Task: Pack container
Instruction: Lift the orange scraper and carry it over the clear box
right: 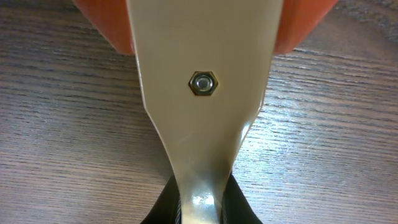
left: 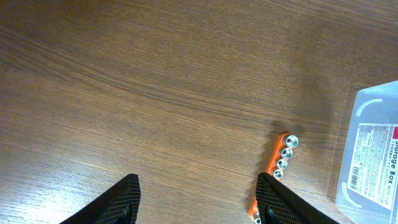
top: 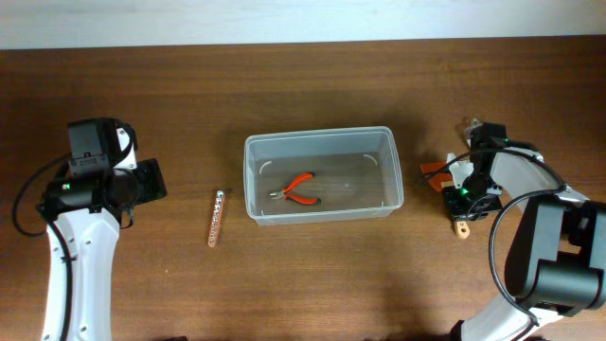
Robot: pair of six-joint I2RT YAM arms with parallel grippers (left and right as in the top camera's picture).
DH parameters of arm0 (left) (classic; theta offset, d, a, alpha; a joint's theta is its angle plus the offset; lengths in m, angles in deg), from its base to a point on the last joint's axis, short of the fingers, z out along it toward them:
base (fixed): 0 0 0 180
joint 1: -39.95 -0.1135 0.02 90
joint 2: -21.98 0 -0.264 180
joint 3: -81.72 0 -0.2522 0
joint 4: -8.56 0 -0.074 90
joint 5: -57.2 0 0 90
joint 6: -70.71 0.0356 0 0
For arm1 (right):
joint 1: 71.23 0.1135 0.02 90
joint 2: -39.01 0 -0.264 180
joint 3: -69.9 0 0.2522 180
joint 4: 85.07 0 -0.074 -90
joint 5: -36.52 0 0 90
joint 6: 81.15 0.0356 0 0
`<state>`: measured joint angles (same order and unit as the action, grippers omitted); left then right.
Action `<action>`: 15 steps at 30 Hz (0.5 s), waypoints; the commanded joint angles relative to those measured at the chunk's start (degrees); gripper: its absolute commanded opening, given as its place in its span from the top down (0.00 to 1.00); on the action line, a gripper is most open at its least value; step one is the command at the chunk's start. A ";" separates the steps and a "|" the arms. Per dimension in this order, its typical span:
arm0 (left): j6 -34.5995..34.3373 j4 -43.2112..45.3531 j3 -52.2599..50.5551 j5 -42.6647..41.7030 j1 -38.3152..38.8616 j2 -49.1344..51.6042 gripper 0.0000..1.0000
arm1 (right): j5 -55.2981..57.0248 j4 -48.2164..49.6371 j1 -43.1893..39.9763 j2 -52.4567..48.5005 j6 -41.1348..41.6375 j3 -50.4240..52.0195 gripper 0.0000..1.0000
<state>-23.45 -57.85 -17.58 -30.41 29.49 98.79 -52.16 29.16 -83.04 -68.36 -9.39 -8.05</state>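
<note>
The container (top: 317, 135) is a clear rectangular tub at the table's middle, and its corner also shows in the left wrist view (left: 373, 155). Orange-handled pliers (top: 298, 189) lie inside it. An orange strip of silver sockets (top: 217, 217) lies on the table left of the tub, and in the left wrist view (left: 283, 155) it sits just by my right finger. My left gripper (left: 199, 205) is open and empty above bare wood, left of the strip (top: 147, 180). My right gripper (top: 466, 194) is shut on a flat metal tool (right: 202, 81) with orange parts, right of the tub.
The table is dark wood with a pale wall strip along its far edge (top: 303, 19). An orange piece (top: 433, 170) sticks out from the right gripper toward the tub. A tan end (top: 461, 227) shows below that gripper.
</note>
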 commanded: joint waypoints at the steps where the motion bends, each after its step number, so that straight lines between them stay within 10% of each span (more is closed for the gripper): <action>1: -0.11 0.15 -0.33 0.63 0.09 -1.03 0.38 | -2.23 1.20 -0.20 -2.58 0.20 0.48 0.96; 15: -0.11 0.13 -0.33 0.61 0.09 -1.03 0.38 | -7.34 -11.26 0.59 6.03 1.81 -17.40 0.96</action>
<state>-23.45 -57.83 -17.58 -30.41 29.49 98.79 -57.71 19.91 -83.02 -68.01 -8.14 -19.67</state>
